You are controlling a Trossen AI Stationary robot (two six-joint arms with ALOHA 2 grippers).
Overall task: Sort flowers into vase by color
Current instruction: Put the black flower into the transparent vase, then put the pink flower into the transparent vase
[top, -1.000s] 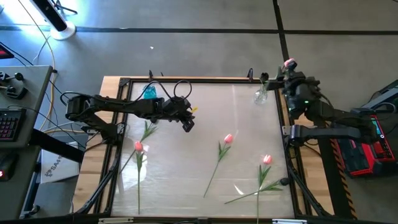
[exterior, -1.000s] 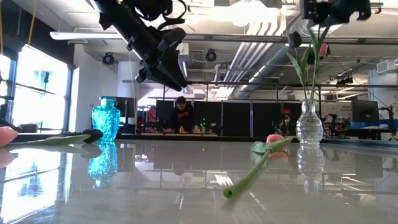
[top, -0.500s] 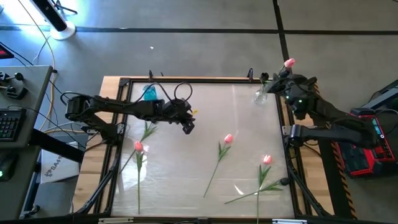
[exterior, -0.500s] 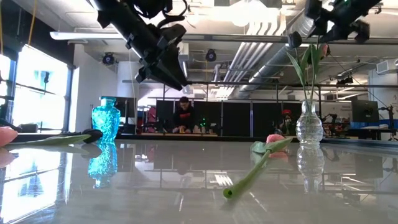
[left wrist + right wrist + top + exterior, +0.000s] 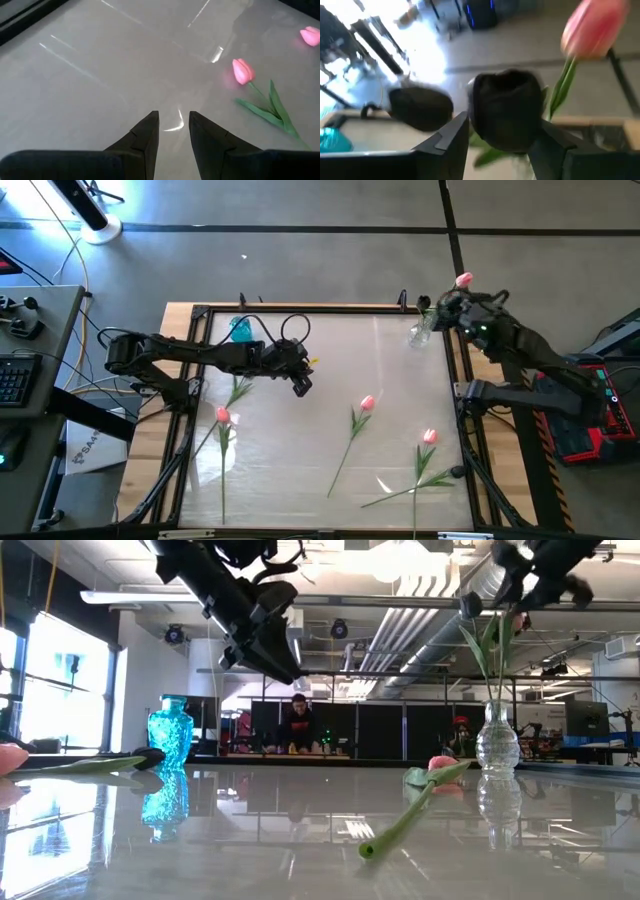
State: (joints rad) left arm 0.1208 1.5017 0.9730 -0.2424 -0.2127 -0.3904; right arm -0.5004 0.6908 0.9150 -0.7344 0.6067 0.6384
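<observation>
A pink tulip (image 5: 464, 280) and near-black buds (image 5: 506, 115) are standing in the clear vase (image 5: 421, 333) at the surface's (image 5: 400, 410) far right corner, while three pink tulips (image 5: 366, 404) and two dark-headed ones (image 5: 238, 390) are lying loose, and the blue vase (image 5: 240, 328) is apparently standing empty, so most of the sorting is looking undone. The right gripper (image 5: 452, 304) is hanging above the clear vase beside the stems, its fingers set apart around a dark bud without clearly pinching it. The left gripper (image 5: 302, 383) is hovering over bare surface near the middle, angled down, its fingers holding only a narrow gap with nothing between them.
</observation>
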